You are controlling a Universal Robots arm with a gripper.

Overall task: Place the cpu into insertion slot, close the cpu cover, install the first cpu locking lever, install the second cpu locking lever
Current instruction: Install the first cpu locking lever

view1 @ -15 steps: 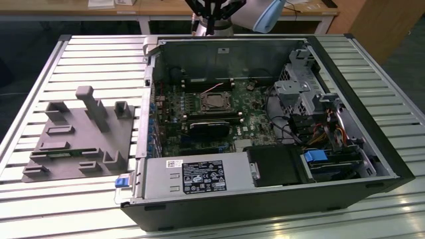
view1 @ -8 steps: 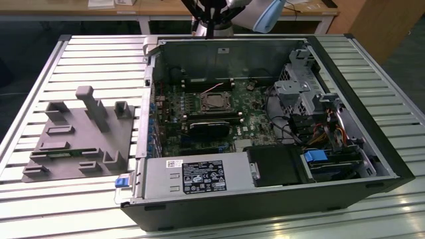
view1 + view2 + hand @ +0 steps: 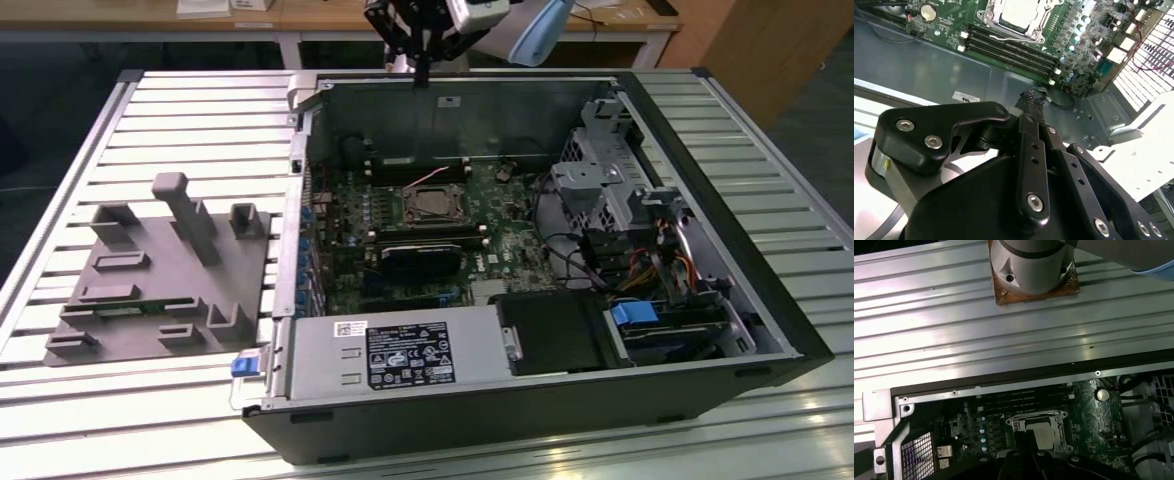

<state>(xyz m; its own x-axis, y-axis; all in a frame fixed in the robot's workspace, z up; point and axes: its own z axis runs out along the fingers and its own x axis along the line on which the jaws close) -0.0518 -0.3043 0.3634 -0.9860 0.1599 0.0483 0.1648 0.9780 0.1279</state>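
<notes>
Item, hand (image 3: 422, 75): you have it poised high above the far wall of the open computer case (image 3: 534, 405) in the exterior view, well apart from the green circuit board (image 3: 350, 262). Its fingers (image 3: 1027, 127) are pressed together with nothing held. Item, cpu (image 3: 1047, 436): seated in the insertion slot (image 3: 1061, 416) near the middle of the board, with the cpu cover (image 3: 1036, 35) lying as a silver frame around it. Item, grey fixture tray (image 3: 160, 280): on the slatted bench (image 3: 200, 110), beside the case on the exterior view's left.
</notes>
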